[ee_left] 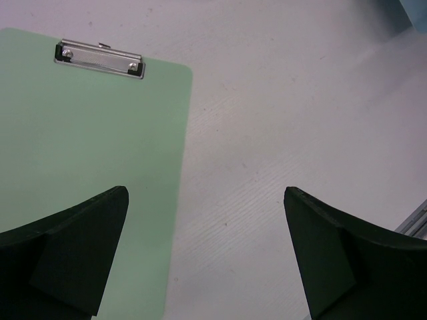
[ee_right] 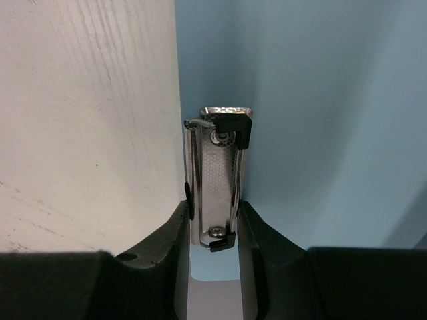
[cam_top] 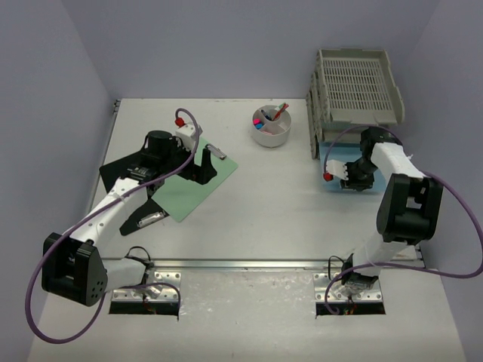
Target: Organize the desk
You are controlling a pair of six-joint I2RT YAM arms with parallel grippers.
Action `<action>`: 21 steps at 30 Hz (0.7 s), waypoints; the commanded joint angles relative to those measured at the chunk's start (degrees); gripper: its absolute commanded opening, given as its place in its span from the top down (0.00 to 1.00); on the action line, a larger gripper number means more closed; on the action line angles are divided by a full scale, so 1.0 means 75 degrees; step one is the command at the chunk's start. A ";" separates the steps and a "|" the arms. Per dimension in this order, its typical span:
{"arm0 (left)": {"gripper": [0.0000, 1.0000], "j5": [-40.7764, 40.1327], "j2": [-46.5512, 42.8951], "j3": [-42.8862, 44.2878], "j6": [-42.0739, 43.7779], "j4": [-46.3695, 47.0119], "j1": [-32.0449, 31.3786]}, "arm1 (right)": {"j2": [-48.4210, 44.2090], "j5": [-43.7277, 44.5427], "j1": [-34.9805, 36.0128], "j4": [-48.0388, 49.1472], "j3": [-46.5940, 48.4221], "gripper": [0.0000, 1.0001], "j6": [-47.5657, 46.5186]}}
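Observation:
The white desk (cam_top: 272, 204) holds a green clipboard (cam_top: 192, 185) at the left, also in the left wrist view (ee_left: 80, 133) with its metal clip (ee_left: 99, 59). My left gripper (cam_top: 204, 166) is open and empty, hovering over the clipboard's right edge and the bare desk (ee_left: 207, 220). A light blue clipboard (cam_top: 332, 181) lies at the right, below the trays. My right gripper (cam_top: 355, 179) is shut on its metal clip (ee_right: 217, 177), with the fingers (ee_right: 170, 247) pressing both sides of the clip; the blue board (ee_right: 320, 133) fills the right of that view.
Grey stacked slotted paper trays (cam_top: 355, 87) stand at the back right. A white round cup (cam_top: 272, 127) with pens and small items sits at the back middle. Black clipboards or folders (cam_top: 124, 177) lie under the left arm. A metal rail (cam_top: 249, 264) runs along the front edge.

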 commanded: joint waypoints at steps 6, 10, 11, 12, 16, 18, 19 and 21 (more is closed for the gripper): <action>0.00 0.0122 0.0109 0.0338 0.0079 0.0337 0.0094 | 0.0285 0.0060 -0.0054 0.0138 0.0535 1.00 -0.0754; 0.00 0.0106 0.0203 0.0478 0.0148 0.0331 0.0094 | 0.0784 0.0055 -0.0054 -0.0052 0.1099 1.00 -0.0639; 0.00 0.0099 0.0221 0.0509 0.0161 0.0336 0.0094 | 0.0831 0.0025 -0.0051 -0.0082 0.1223 1.00 -0.0653; 0.00 0.0099 0.0259 0.0548 0.0161 0.0362 0.0094 | 0.0934 -0.0027 -0.0044 -0.0121 0.1353 1.00 -0.0685; 0.00 0.0139 0.0448 0.0643 0.0150 0.0390 0.0094 | 0.1221 -0.0098 0.0015 0.0001 0.1564 1.00 -0.0670; 0.00 0.0146 0.0503 0.0679 0.0161 0.0396 0.0094 | 0.1318 -0.0139 0.0054 0.0167 0.1663 1.00 -0.0592; 0.00 0.0146 0.0530 0.0679 0.0161 0.0402 0.0094 | 0.1389 -0.0140 0.0065 0.0357 0.1679 1.00 -0.0543; 0.00 0.0146 0.0590 0.0691 0.0161 0.0418 0.0094 | 0.1489 -0.0140 0.0087 0.0690 0.1695 1.00 -0.0393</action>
